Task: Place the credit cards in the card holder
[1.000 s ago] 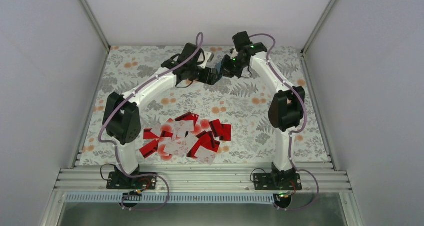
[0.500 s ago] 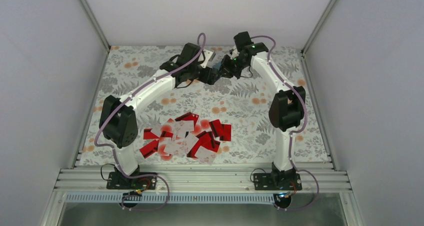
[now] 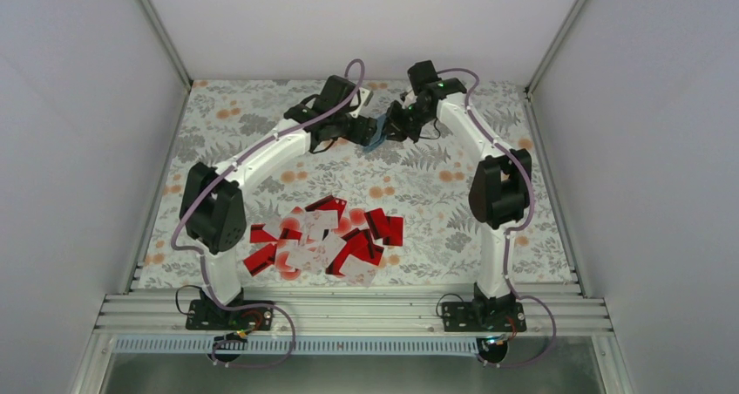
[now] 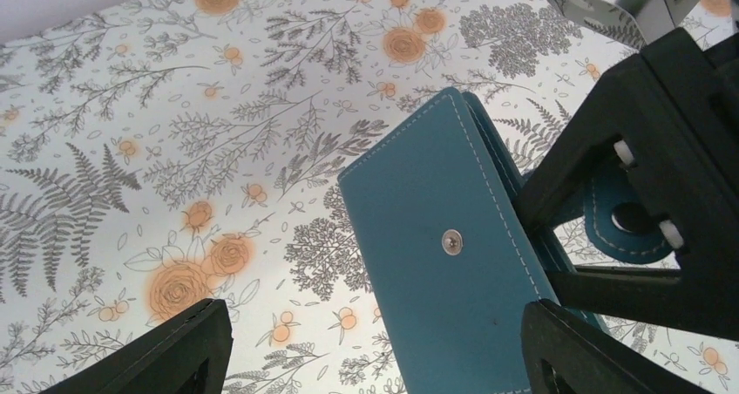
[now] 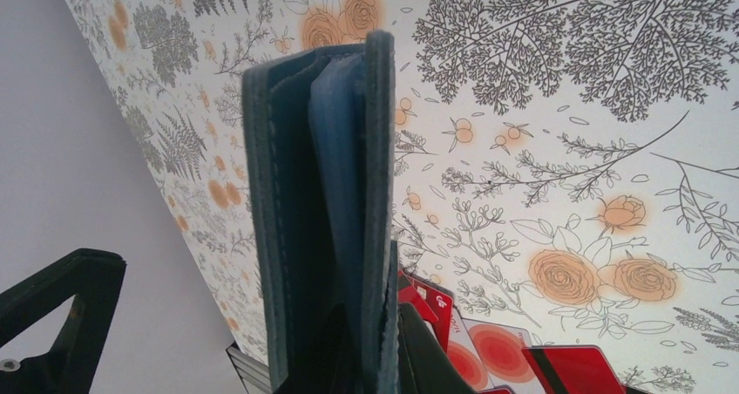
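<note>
Left wrist view: the card holder, pinched by the right gripper, lies lengthwise between the left gripper's wide-apart jaws.

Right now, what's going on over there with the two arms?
The right gripper is shut on the teal card holder, holding it on edge above the far end of the table. The left gripper is open, facing the holder without gripping it. The credit cards lie in a loose pile nearer the arms' bases, none picked up.
</note>
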Robot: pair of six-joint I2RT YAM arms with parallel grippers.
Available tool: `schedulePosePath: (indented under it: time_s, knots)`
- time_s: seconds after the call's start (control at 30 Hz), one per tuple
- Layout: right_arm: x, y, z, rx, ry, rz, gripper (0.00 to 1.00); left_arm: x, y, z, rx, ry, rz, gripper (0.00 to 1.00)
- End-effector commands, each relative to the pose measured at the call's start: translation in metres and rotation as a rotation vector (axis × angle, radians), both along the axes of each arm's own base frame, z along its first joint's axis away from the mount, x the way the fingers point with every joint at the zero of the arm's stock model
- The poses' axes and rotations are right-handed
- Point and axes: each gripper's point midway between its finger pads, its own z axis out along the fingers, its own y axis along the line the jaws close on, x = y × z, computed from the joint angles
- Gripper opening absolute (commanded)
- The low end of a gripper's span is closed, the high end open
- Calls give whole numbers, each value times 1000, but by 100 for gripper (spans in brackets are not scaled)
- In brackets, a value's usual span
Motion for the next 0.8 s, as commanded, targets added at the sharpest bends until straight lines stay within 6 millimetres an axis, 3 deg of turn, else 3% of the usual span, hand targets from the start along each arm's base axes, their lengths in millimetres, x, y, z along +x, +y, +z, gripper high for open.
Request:
schedulePosePath:
  time_s: [0.0, 0.17, 0.37, 0.5, 0.77]
  knots:
    - [-2, 1, 15, 36, -20, -2, 4, -1, 2, 6, 19, -33, -17, 83]
    - [-2, 2, 16, 46, -16, -8, 4, -23, -15, 25, -97, -69, -128, 87]
    - [-3, 5, 24, 69, -20, -7, 4, -31, -13, 11, -97, -47, -133, 88]
    - [-7, 4, 26, 69, -19, -5, 4, -30, -15, 14, -104, -59, -141, 87]
    - [-11, 5, 29, 76, -24, 2, 4, -13, -11, 0, -21, -60, -80, 85]
